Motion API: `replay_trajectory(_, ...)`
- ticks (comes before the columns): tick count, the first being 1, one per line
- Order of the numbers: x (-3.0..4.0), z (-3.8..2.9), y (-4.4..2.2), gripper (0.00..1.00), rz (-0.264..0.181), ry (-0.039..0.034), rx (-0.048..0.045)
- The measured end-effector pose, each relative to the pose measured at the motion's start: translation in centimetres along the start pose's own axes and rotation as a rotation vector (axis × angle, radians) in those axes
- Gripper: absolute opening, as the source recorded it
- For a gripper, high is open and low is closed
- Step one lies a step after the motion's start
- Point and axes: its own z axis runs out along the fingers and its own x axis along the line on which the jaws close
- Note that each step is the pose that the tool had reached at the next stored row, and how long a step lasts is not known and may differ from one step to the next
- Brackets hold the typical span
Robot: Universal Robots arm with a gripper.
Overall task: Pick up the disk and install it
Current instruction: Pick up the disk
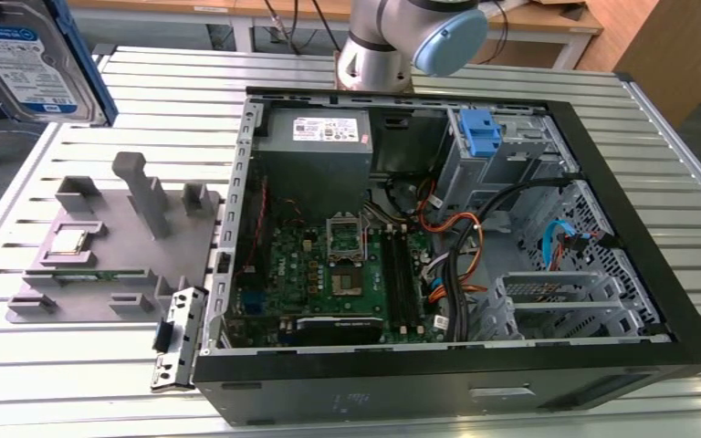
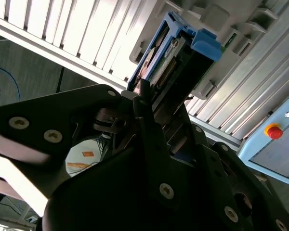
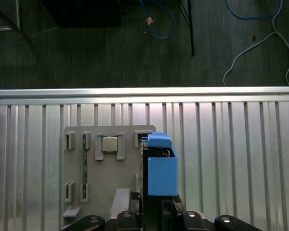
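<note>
1. Pick-up looks finished: the black fingers (image 2: 147, 113) are clenched on the flat silver disk with blue rails (image 2: 164, 62).
2. The disk hangs above the grey slatted table (image 3: 231, 144), near the grey plastic fixture tray (image 3: 77, 168), well apart from the open black computer case (image 1: 448, 383).
3. As I judge it, installing calls for lining the rails up with the case's drive bay.

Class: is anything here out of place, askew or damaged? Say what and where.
Nothing looks damaged or spilled. One thing is out of place: the silver rectangular disk with blue plastic rails hangs clamped in the claw above the grey plastic parts tray, not inside the open black computer case.
</note>
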Motion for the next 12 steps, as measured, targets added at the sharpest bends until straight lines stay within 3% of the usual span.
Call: replay_trajectory(12,-0.04,-0.31,0.02,0.35,0.000,0.0000,0.0000)
